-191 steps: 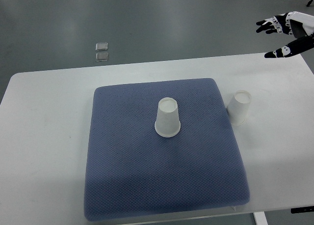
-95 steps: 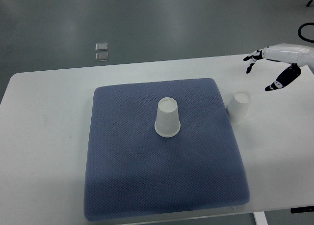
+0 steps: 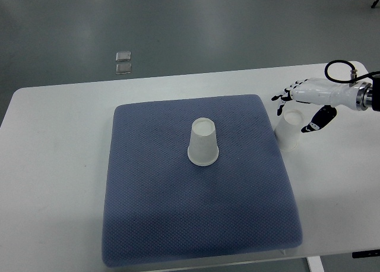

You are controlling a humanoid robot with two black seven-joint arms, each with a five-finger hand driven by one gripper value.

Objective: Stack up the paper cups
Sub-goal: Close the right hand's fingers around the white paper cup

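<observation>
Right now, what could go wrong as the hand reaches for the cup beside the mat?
The right hand is open around the cup at the mat's edge, not yet gripping. A finger could tip this light cup. Squeezing could crush its thin paper wall. It may also catch on the blue mat.

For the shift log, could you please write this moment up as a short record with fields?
surface: white table with a blue mat on it
cup on mat: paper cup, upside down, near the mat's centre
cup off mat: second paper cup, upside down, just past the mat's right edge
right hand: right hand over the second cup, fingers spread, not gripping
left hand: not in view
stacking: not yet done
</observation>
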